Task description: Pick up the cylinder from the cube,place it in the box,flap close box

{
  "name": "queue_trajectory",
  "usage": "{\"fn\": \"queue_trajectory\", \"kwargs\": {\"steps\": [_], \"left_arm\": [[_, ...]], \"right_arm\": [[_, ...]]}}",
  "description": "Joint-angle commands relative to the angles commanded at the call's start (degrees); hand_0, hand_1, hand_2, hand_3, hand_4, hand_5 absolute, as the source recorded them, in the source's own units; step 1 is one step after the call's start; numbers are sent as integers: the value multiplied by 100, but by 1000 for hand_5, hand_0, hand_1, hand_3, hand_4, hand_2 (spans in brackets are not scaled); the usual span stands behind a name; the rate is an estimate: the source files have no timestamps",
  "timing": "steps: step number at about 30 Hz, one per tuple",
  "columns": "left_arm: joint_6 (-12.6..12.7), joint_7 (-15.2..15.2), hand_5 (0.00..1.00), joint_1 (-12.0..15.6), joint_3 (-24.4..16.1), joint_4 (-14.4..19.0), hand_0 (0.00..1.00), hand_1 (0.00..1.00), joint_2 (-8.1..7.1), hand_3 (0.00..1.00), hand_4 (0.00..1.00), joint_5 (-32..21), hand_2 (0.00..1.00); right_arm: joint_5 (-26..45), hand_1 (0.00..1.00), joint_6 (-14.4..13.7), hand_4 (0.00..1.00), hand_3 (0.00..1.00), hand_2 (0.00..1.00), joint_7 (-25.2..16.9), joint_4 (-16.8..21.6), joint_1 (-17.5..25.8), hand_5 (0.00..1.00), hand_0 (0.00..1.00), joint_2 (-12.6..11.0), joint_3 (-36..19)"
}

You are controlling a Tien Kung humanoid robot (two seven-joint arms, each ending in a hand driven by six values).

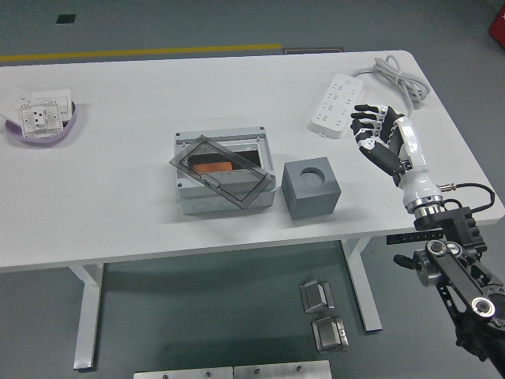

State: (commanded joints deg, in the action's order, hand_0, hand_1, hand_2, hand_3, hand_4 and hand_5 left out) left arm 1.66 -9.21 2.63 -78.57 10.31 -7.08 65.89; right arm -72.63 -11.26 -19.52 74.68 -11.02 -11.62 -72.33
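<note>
A grey box [225, 170] sits at the table's middle with its dark see-through flap [221, 170] lying tilted across the opening. Under the flap an orange cylinder [211, 166] shows inside the box. To the box's right stands a grey cube [311, 187] with an empty round hole in its top. My right hand [375, 130] hovers over the table right of the cube, fingers loosely spread, holding nothing. The left arm is out of sight.
A white power strip [336, 105] with a coiled cable [398, 76] lies at the back right, just behind my right hand. A purple dish [43, 122] with white socket plates sits at the far left. The table's right edge is close to my forearm.
</note>
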Motion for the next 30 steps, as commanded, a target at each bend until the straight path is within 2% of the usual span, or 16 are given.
{"fn": "queue_trajectory", "kwargs": {"steps": [4,5,16,17,30], "left_arm": [[39,118,298,15,38,0,633,640,12,685,669,-78,638],[44,128,298,18,32,0,633,640,14,686,669,-77,638],[16,4,297,42,-70,0,629,638,25,684,668,66,638],[14,-2,299,45,-72,0,632,638,26,682,669,72,637],[19,-16,296,61,-101,0,631,639,26,682,669,103,637]], "right_arm": [[-11,612,42,598,657,661,-10,-4,-12,266,598,5,-19],[-12,677,52,606,678,700,-13,-4,-15,245,699,1,-27],[9,688,82,635,679,704,-77,8,9,265,713,-27,-116],[12,689,82,688,683,707,-85,10,15,296,713,-27,-122],[173,701,110,683,683,704,-160,-17,-15,292,726,8,-155]]}}
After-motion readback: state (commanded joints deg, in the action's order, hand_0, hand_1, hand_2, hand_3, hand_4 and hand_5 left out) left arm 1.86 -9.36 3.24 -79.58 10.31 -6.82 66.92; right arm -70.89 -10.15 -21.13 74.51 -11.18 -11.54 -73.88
